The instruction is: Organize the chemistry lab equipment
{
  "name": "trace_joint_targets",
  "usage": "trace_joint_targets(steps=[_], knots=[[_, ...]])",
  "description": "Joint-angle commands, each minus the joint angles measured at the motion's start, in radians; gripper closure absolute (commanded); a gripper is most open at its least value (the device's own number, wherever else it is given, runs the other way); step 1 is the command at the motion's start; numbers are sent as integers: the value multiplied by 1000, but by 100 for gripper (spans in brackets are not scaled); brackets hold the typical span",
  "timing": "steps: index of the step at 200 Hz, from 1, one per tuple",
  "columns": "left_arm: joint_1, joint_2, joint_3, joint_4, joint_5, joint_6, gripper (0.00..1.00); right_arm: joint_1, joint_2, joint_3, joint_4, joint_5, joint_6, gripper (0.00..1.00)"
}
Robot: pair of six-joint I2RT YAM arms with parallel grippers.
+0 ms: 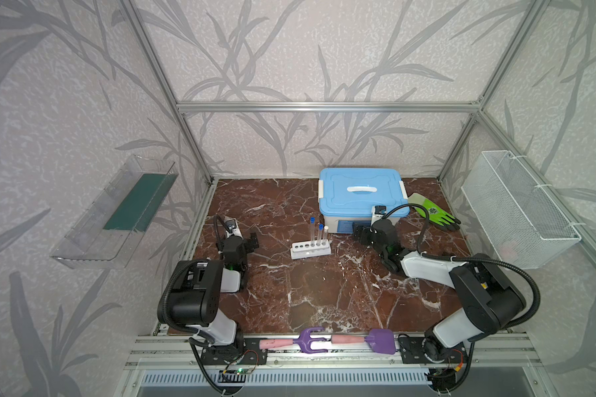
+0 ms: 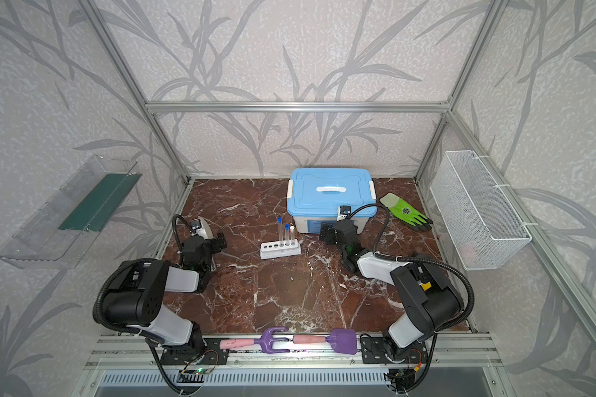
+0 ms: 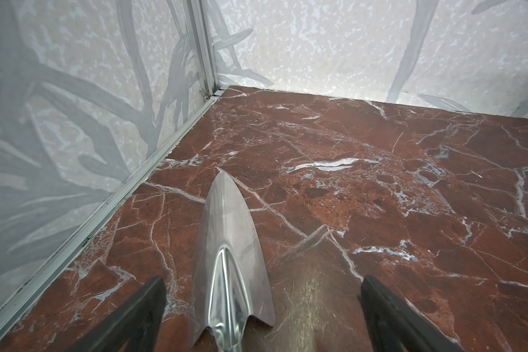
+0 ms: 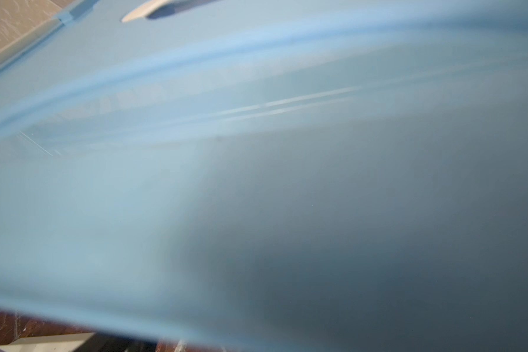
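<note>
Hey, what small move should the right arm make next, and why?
Probably ease the open right gripper up to the front lip of the blue lid to lift it: the box is shut, the gripper sits just before it, and the rack with three tubes stands outside.

Marble table (image 1: 307, 292), white rack (image 1: 310, 250), box (image 1: 362, 196), glove (image 1: 434, 211)

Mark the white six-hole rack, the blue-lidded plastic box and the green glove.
White six-hole rack (image 1: 307, 253): in a top view, its front wall.
Blue-lidded plastic box (image 1: 341, 204): in a top view, the lid's surface.
Green glove (image 1: 431, 209): in a top view, its green back.
</note>
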Motion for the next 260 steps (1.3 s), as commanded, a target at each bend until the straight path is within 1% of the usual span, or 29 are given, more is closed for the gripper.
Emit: trace_joint_targets(steps=[1,30,57,69,86,101,113,130,157,175,197,223,250,260], knots=[[5,-10,17,4,-2,-4,1,-15,-45,31,4,14,-77,4],[5,-12,19,-1,-4,-6,0,-49,-168,-12,-67,-34,-151,3],[5,-12,22,-7,-6,-6,0,-76,-334,-86,-170,-14,-231,2],[5,-10,23,-7,-5,-6,0,-111,-400,-123,-213,-11,-271,1],[5,-10,23,-8,-5,-6,0,-176,-478,-180,-240,21,-315,0],[5,-10,23,-9,-6,-6,1,-237,-532,-240,-220,37,-330,0],[5,-10,23,-8,-6,-6,1,-272,-547,-290,-180,55,-347,1],[5,-10,24,-8,-5,-6,1,-299,-533,-349,-100,82,-358,1],[5,-11,23,-9,-6,-6,0,-304,-438,-428,105,169,-379,1],[5,-11,23,-9,-6,-5,1,-310,-421,-413,97,200,-359,1],[6,-11,23,-9,-5,-6,1,-318,-381,-429,188,186,-382,1],[6,-11,23,-9,-6,-6,0,-350,-318,-446,344,133,-404,1],[5,-11,24,-8,-6,-5,1,-369,-170,-443,568,41,-414,1],[5,-10,23,-9,-6,-5,0,-370,-100,-411,563,19,-422,1]])
